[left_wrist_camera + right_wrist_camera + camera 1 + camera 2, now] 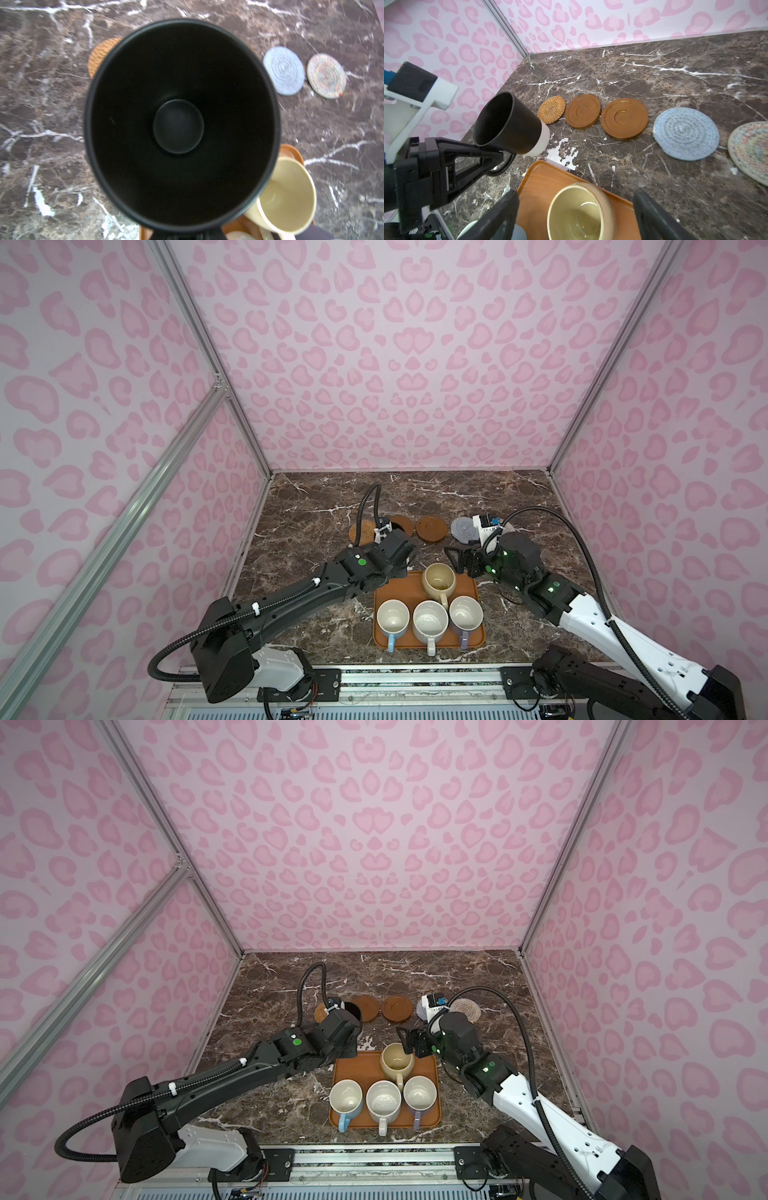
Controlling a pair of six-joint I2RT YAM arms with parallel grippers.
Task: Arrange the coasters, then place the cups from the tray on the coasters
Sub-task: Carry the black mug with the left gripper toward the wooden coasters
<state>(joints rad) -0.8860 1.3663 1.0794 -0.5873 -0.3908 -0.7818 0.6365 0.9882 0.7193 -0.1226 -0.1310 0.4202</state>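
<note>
In both top views four mugs are seen standing on the tray (390, 587): the cream mug (439, 578) at the far edge, with the blue mug (392, 616), speckled mug (430, 620) and lavender mug (465, 613) in a row nearer. The right gripper (460, 562) is held spread wide and empty just beside the cream mug. Past the left arm (291, 601) only the mouth of the black mug (352, 1011) is shown, by the rattan coaster (321, 1012).

In the left wrist view the picture is filled by the black mug's inside. The rattan coaster is partly covered behind it. The grey coaster (283, 70) and beige coaster (326, 75) are laid just beside each other.

In the right wrist view the left gripper (501, 154) is seen clamped on the black mug's handle. The mug is tilted and seems to be lifted clear of the table (654, 62), near the rattan coaster. A brown coaster (582, 111) and a second brown coaster (624, 118) are laid between the rattan and grey ones. The cream mug is framed between the right gripper's fingers (652, 214), touched by neither.
</note>
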